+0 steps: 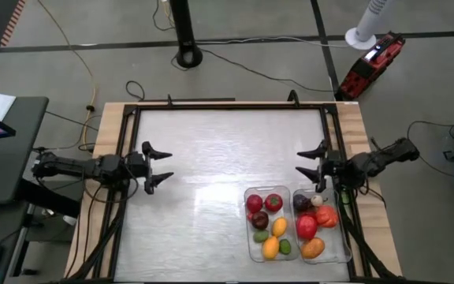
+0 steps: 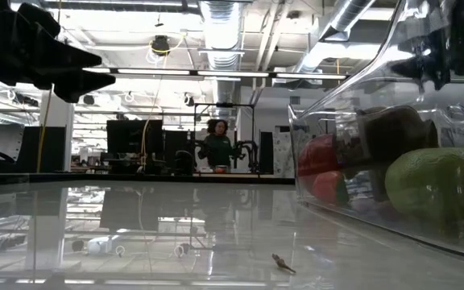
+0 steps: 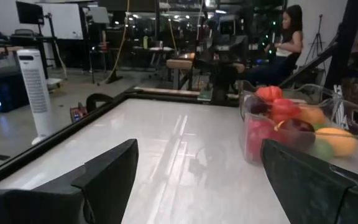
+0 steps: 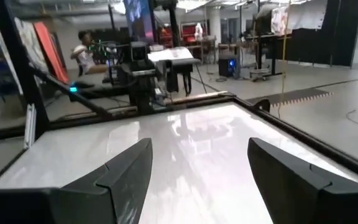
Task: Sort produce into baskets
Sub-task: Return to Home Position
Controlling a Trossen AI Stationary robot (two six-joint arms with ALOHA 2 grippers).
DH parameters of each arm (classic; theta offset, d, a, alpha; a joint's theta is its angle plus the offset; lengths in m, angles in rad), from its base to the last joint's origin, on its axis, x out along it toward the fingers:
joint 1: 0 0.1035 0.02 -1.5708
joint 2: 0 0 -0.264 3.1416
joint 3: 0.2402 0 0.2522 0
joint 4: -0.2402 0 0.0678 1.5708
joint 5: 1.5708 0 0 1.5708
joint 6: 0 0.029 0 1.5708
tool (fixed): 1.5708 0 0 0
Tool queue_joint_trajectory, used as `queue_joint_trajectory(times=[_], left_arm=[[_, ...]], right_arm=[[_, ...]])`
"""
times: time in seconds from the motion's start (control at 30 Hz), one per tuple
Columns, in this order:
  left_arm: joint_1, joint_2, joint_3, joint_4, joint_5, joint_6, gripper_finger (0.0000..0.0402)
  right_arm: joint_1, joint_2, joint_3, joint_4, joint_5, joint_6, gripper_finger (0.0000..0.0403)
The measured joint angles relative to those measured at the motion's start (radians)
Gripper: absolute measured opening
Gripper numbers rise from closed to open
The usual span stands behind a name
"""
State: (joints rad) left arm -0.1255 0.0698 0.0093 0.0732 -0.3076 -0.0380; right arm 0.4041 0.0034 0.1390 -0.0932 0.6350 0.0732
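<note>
Clear bins: left bin [image 1: 247,233] and right bin [image 1: 347,241] are sitting together on the bench [image 1: 211,150], just beside the right jaws, well apart from the left jaws.
Produce [image 1: 307,227]: lying inside both bins, pieces overlapping, count unclear.
Left jaws: standing open, gripping nothing.
Right jaws: standing open, gripping nothing.
Cut off: low view is cropping one bin.

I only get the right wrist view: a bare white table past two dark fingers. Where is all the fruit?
Observer: The high view shows the produce inside two clear bins, the left bin and the right bin, close beside the right end effector.
Operator: And the other arm?
Observer: The left end effector hovers open over the left side of the table, holding nothing.
Operator: Are the bins apart?
Observer: No, they stand side by side, walls touching.
</note>
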Motion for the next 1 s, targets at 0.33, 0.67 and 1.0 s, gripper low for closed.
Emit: queue_joint_trajectory(times=[0.33, 0.67, 1.0], left_arm=[[-0.022, -0.007, 0.0, -0.001, 0.008, -0.078, 0.0325], [-0.021, -0.005, -0.001, 0.0, -0.012, -0.17, 0.0325], [-0.021, -0.005, -0.001, 0.0, -0.012, -0.139, 0.0325]], right_arm=[[-0.005, 0.004, -0.13, 0.184, -0.021, 0.102, 0.029], [-0.006, 0.012, -0.131, 0.182, -0.01, 0.298, 0.0291], [-0.006, 0.012, -0.132, 0.18, -0.01, 0.303, 0.0291]])
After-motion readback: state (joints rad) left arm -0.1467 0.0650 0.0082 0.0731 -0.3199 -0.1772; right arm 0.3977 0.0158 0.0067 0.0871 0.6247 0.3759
